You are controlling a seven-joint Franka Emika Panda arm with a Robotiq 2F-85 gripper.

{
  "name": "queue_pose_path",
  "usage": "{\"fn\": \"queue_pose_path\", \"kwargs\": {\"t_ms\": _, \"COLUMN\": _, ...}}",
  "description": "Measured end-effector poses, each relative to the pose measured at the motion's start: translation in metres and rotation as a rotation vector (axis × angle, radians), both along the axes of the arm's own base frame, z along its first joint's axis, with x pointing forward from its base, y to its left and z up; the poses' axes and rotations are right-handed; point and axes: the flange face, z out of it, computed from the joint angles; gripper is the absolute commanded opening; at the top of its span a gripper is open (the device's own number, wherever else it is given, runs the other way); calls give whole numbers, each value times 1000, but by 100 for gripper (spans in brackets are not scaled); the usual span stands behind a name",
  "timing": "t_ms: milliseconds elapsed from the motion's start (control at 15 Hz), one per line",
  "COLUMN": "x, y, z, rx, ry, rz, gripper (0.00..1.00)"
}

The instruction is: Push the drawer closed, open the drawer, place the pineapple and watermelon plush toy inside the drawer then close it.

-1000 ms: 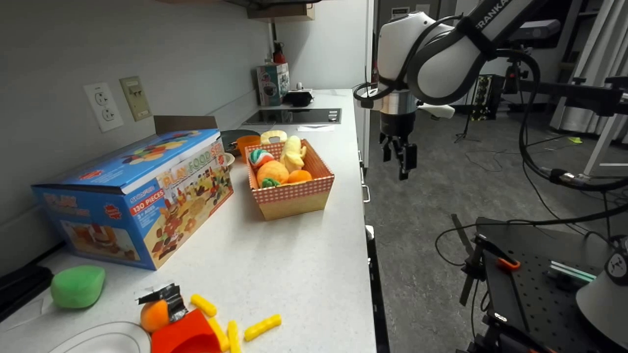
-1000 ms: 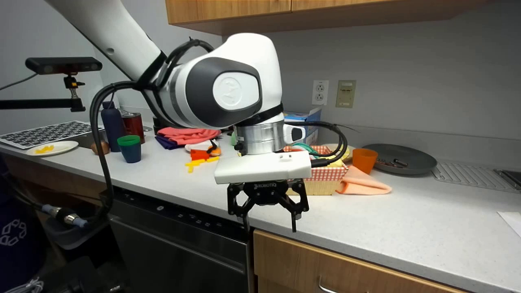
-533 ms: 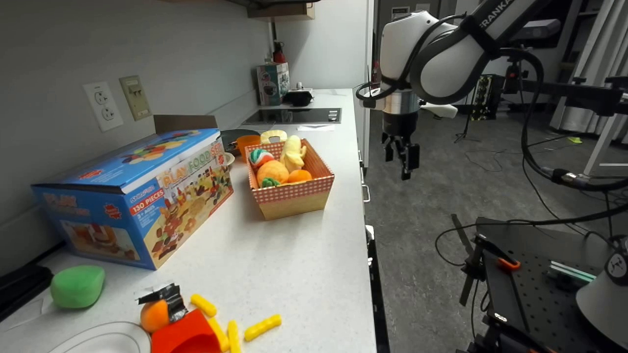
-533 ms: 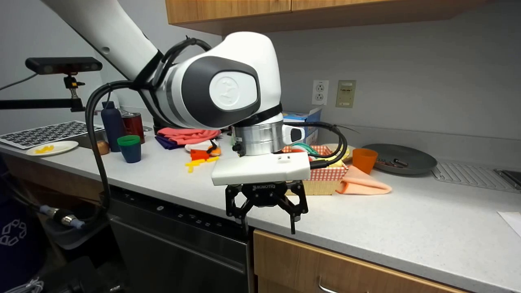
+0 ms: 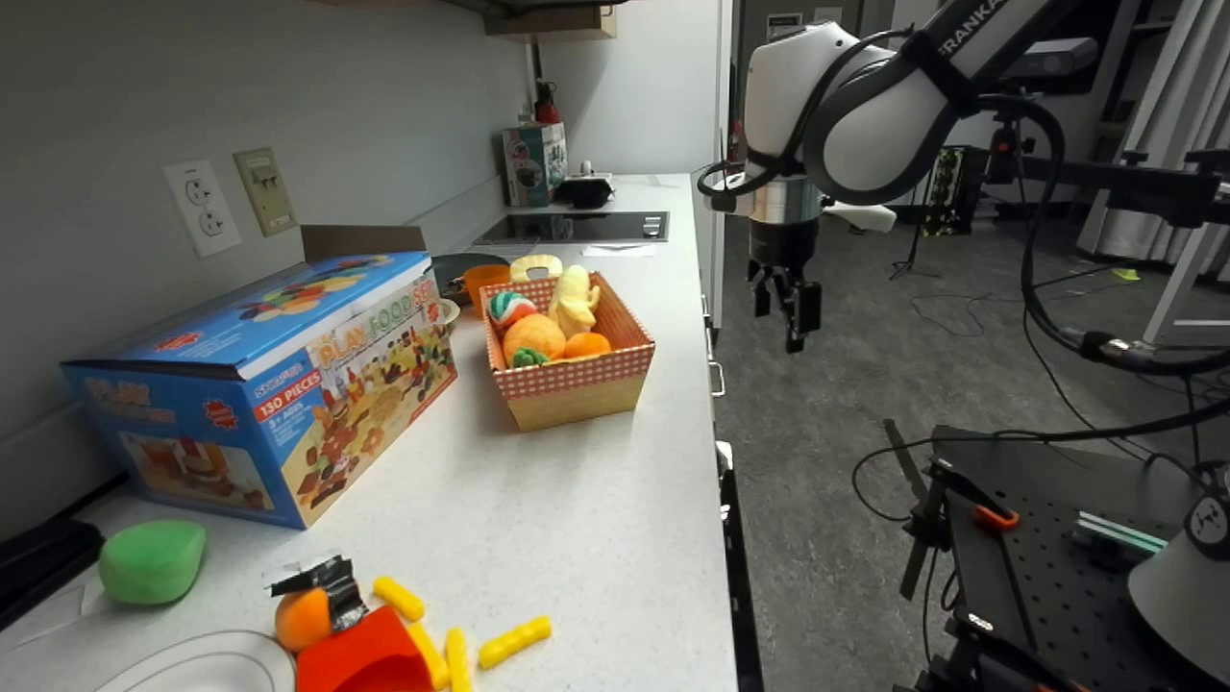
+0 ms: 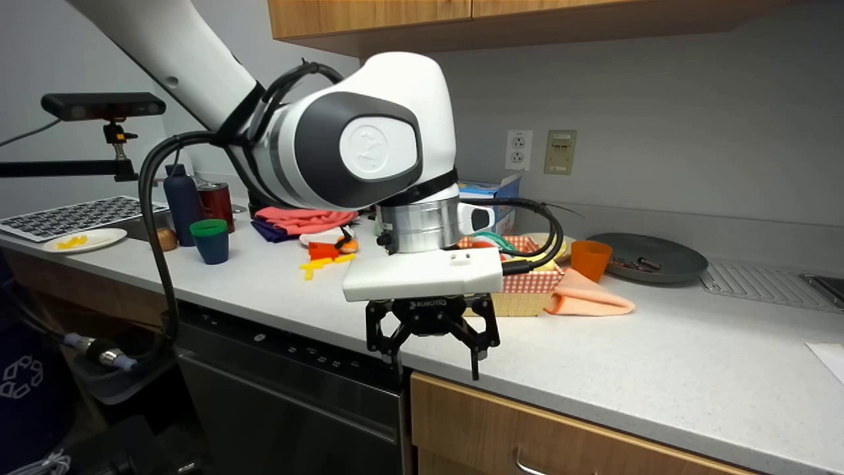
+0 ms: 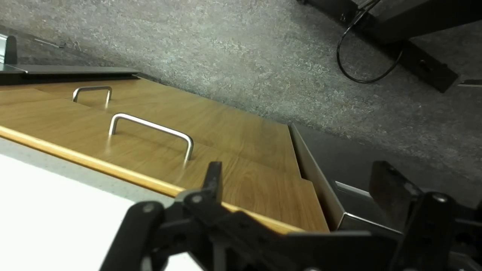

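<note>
Exterior view: the pincer (image 6: 436, 373), wide and empty, has barely shifted, so loading the drawer (image 6: 491, 425) seemingly remains undone.

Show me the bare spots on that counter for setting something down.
On the counter, one bare patch lies between the toy box, checked basket, yellow sticks and front edge. Another lies before the dark pan, between peach cloth and white paper. It's crowded around the orange cup, with basket, cloth and pan close by, and around the red container.
</note>
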Motion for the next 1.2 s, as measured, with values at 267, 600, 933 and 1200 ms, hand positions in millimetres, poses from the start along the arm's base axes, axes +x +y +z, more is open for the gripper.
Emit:
{"fn": "queue_pose_path", "kwargs": {"t_ms": 267, "x": 9, "y": -11, "z": -2, "rx": 30, "ry": -15, "rz": -69, "gripper": 100}}
{"fn": "queue_pose_path", "kwargs": {"t_ms": 600, "x": 38, "y": -49, "z": -32, "rx": 115, "ry": -10, "rz": -228, "gripper": 100}}
{"fn": "queue_pose_path", "kwargs": {"t_ms": 933, "x": 66, "y": -79, "z": -71, "rx": 115, "ry": 11, "rz": -281, "gripper": 100}}
{"fn": "queue_pose_path", "kwargs": {"t_ms": 1200, "x": 62, "y": -110, "z": -99, "rx": 112, "ry": 44, "rz": -334, "gripper": 100}}
